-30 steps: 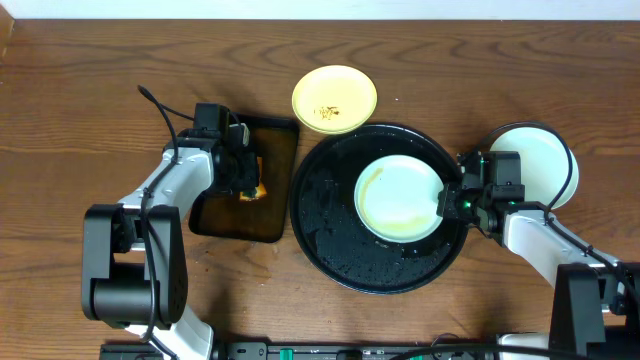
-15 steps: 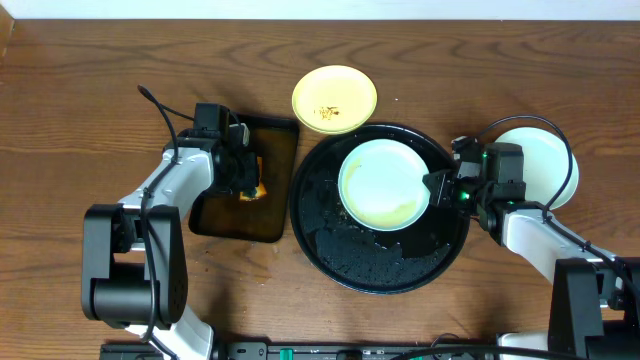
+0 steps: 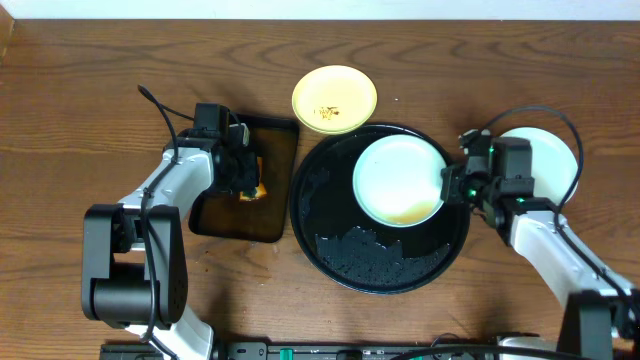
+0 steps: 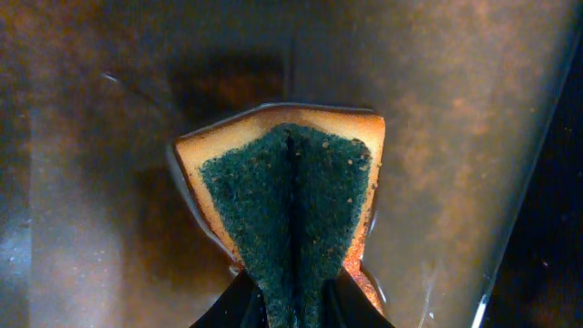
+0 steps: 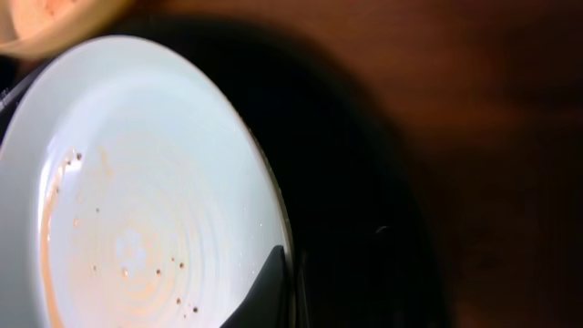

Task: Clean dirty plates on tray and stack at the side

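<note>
The large round black tray (image 3: 335, 250) lies open near-left (a pale mint-white plate (image 3: 395, 180) covers its far right); a pale yellow plate (image 3: 333, 97) crowds its far rim.

White links join black motor housings on the left arm (image 3: 178, 183) and right arm (image 3: 548, 243), each trailing a thin black cable (image 3: 150, 97), with the left claw (image 3: 250, 183) and right claw (image 3: 446, 190) black and small green lights (image 3: 472, 186) beside the right one.

One yellow plate (image 3: 334, 98), two white plates (image 3: 398, 180) (image 3: 552, 165), one round black tray (image 3: 330, 235), one rectangular tray (image 3: 225, 218), one sponge (image 4: 287, 200)
</note>
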You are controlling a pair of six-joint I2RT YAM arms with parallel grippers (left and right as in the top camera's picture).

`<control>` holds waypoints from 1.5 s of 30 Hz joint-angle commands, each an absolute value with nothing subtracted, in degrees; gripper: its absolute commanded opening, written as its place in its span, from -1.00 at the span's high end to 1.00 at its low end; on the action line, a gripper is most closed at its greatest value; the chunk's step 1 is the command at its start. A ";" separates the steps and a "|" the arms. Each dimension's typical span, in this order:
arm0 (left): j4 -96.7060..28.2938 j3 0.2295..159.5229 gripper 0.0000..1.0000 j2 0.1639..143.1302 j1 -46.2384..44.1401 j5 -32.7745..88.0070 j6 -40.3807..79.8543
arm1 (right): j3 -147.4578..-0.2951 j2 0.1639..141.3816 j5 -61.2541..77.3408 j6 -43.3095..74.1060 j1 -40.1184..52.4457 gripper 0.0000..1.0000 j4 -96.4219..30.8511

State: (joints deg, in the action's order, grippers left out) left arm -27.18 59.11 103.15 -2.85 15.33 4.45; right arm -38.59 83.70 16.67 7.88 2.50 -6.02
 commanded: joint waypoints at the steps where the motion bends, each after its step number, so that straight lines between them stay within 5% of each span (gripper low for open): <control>1: -27.94 57.98 0.61 102.52 -2.92 15.86 4.14 | -44.49 79.07 8.51 -0.30 2.90 0.98 -12.21; 9: -27.94 57.98 0.61 102.52 -2.92 15.86 4.14 | -51.13 77.21 -5.15 -8.21 7.11 0.98 -20.78; 29: -27.88 57.98 0.61 102.52 -2.92 15.84 4.12 | -53.71 77.19 -47.70 -24.10 33.39 0.98 -12.01; 45: -27.92 57.98 0.61 102.52 -2.92 15.86 4.12 | -53.69 77.19 -51.22 -30.13 35.33 0.98 -2.74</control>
State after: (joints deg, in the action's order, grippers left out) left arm -27.16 59.09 103.15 -2.85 15.35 4.45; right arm -52.47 77.93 -49.41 -28.97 34.52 -3.11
